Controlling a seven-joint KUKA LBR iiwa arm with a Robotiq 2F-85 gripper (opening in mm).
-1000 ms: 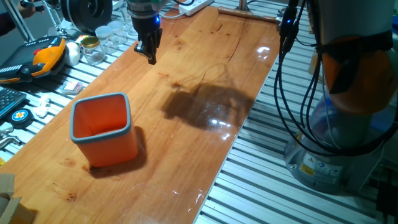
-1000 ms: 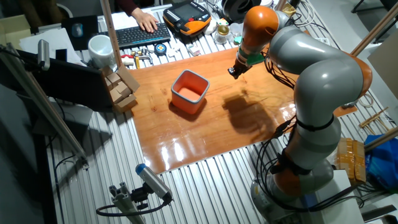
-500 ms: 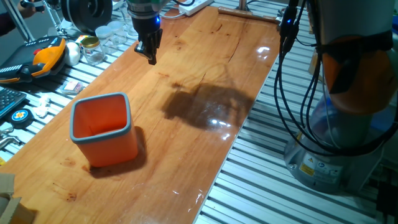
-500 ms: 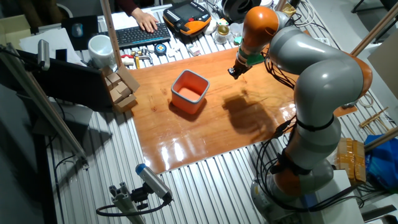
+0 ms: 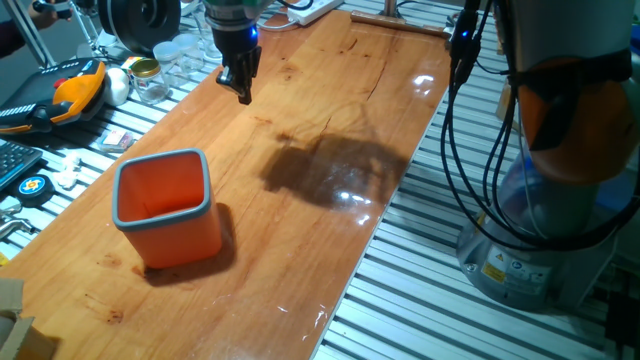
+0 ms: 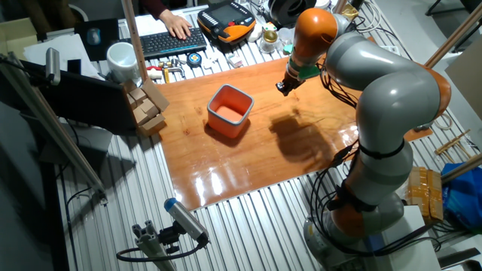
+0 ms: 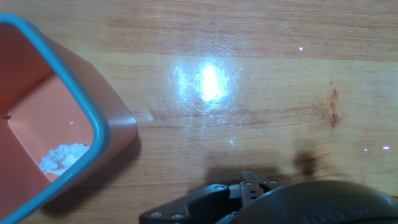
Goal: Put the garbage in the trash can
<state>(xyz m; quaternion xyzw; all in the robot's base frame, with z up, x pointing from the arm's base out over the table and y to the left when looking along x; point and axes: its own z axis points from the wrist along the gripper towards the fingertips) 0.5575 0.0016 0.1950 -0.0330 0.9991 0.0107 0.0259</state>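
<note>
The trash can is an orange bin with a grey rim, standing on the wooden tabletop at the front left; it also shows mid-table as the trash can. In the hand view the trash can fills the left edge. The garbage, a crumpled white wad, lies on its floor. My gripper hangs over the far side of the board, well away from the bin. Its black fingers look closed to a point with nothing between them. The same gripper sits right of the bin. The fixed views hide the wad.
Off the board's left edge lie an orange-and-black tool, clear glass jars, a smooth white ball and small white scraps. A keyboard with a person's hand on it, a white mug and cardboard boxes sit beyond the board.
</note>
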